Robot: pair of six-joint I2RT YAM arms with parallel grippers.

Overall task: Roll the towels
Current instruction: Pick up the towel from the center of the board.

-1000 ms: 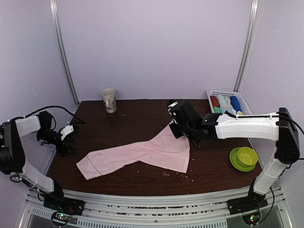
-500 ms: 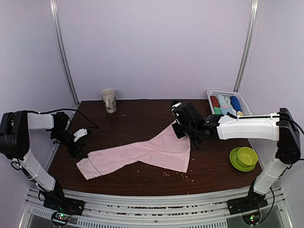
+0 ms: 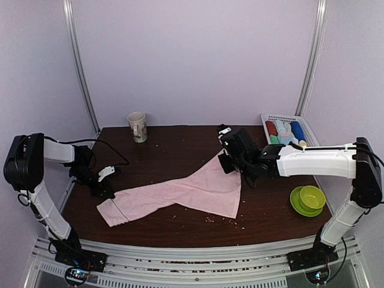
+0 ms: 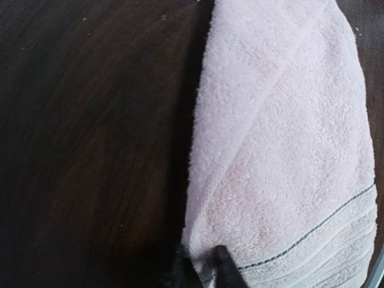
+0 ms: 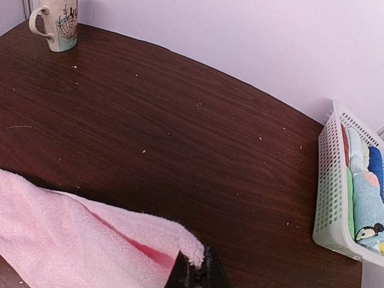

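A pale pink towel (image 3: 186, 192) lies stretched in a crumpled strip across the dark table (image 3: 174, 147). My left gripper (image 3: 108, 191) is at its left end. In the left wrist view the towel (image 4: 288, 150) fills the right half, and the left gripper (image 4: 201, 265) is closing on a bit of the hemmed edge. My right gripper (image 3: 227, 163) is shut on the towel's far right corner, holding it slightly raised. In the right wrist view that pink towel (image 5: 72, 240) corner pokes out between the right gripper (image 5: 198, 269) tips.
A white slatted basket (image 3: 307, 131) at the back right holds several rolled towels; it is also in the right wrist view as the basket (image 5: 327, 192). A shell-print mug (image 3: 137, 126) stands at the back left. Green bowls (image 3: 308, 200) sit near the right edge. Crumbs dot the table.
My left arm swung right from the table's left edge to the towel's left end, and its jaws went from open to nearly shut on the edge. The right gripper held still.
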